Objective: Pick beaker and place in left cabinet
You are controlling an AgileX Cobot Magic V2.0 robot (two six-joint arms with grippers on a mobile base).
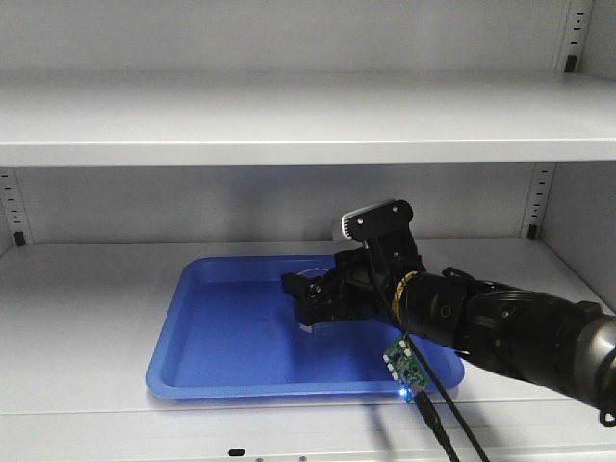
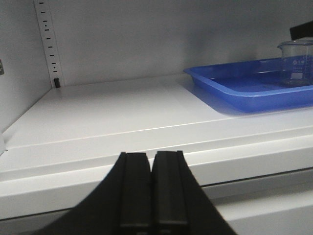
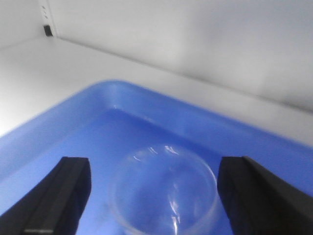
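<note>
Exterior front-facing view: the right gripper [image 1: 306, 306] reaches over a blue tray [image 1: 212, 356] on the middle shelf of the left cabinet [image 1: 289, 125], its black arm stretching in from the lower right. The beaker [image 1: 313, 322] is mostly hidden behind the fingers here. A small green circuit board [image 1: 405, 365] with a blue light hangs from cables under the wrist, just over the tray's near rim.

From the right wrist camera, the beaker [image 3: 164, 191] stands upright on the tray [image 3: 146, 107] floor, its round rim between the two black fingers [image 3: 58, 196]. The jaws are spread wide, with blue tray visible on each side of the glass. The cabinet's grey back wall rises close beyond the tray's far rim.

From the left wrist camera, the left gripper [image 2: 152, 191] hangs at the shelf's front edge, its jaws pressed together with nothing between them. Bare white shelf lies ahead of it, and a slotted support strip [image 2: 49, 44] runs up the back corner. The beaker [image 2: 296, 62], white graduation marks showing, stands in the tray [image 2: 234, 90] well off to the right.
</note>
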